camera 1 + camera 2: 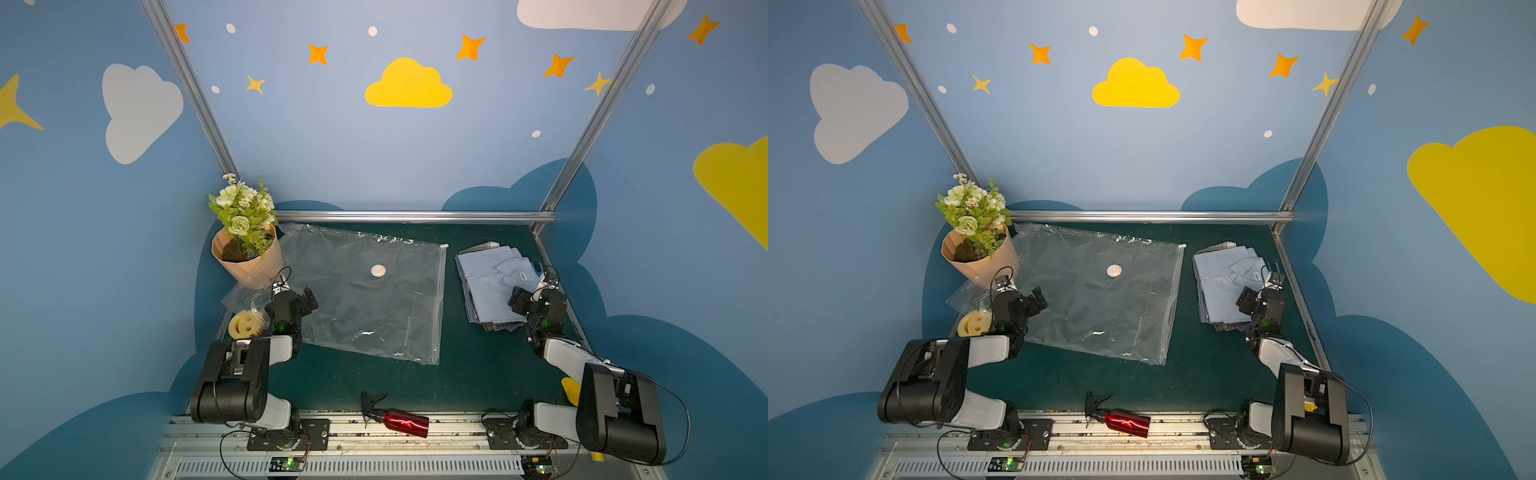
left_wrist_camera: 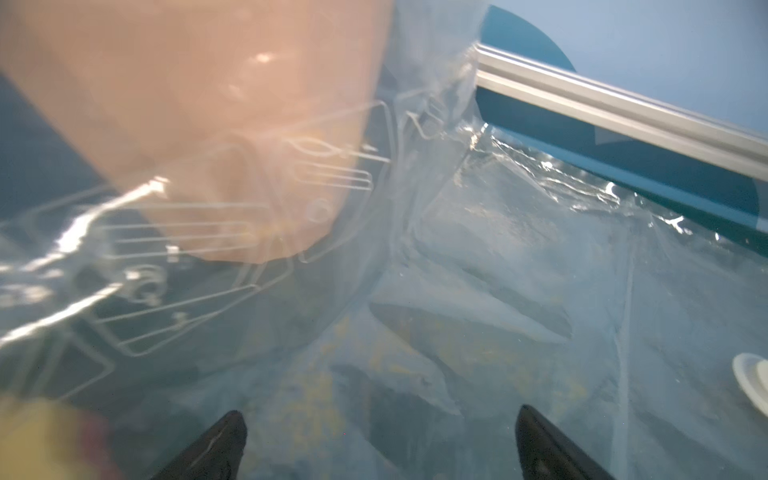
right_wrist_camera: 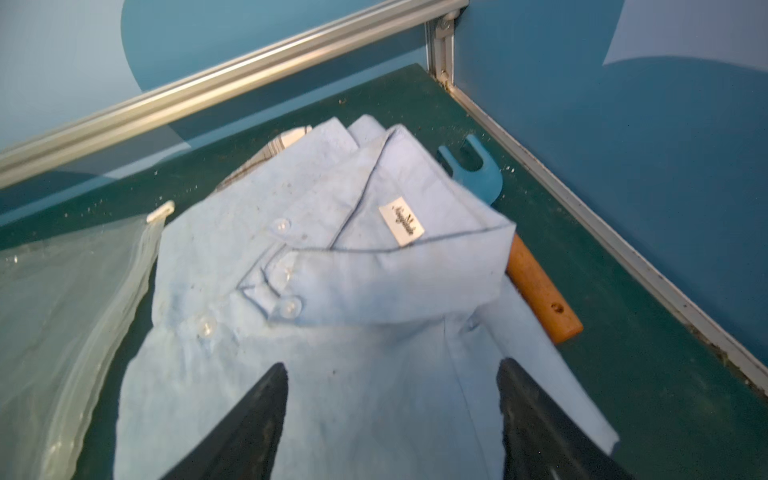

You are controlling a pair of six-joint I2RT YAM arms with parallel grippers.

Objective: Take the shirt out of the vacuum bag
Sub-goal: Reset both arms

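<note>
One green worktop (image 1: 478,374) carries everything. One vacuum bag (image 1: 365,307) lies flat across its middle and far left, empty. One pale blue shirt (image 1: 486,282) lies folded outside the bag, by the right edge, on checked cloth (image 1: 478,318). One potted flowering plant stands at the far left corner. Of two hands, the left hand (image 2: 379,415) is spread wide over the bag's left part, gripping nothing; the right hand (image 3: 391,365) is spread over the shirt, gripping nothing. One red spray bottle (image 1: 401,419) lies at the near edge, one smiley sponge (image 1: 245,324) at the left edge. The bag bears one valve (image 1: 377,270) and one slider (image 1: 444,245).
</note>
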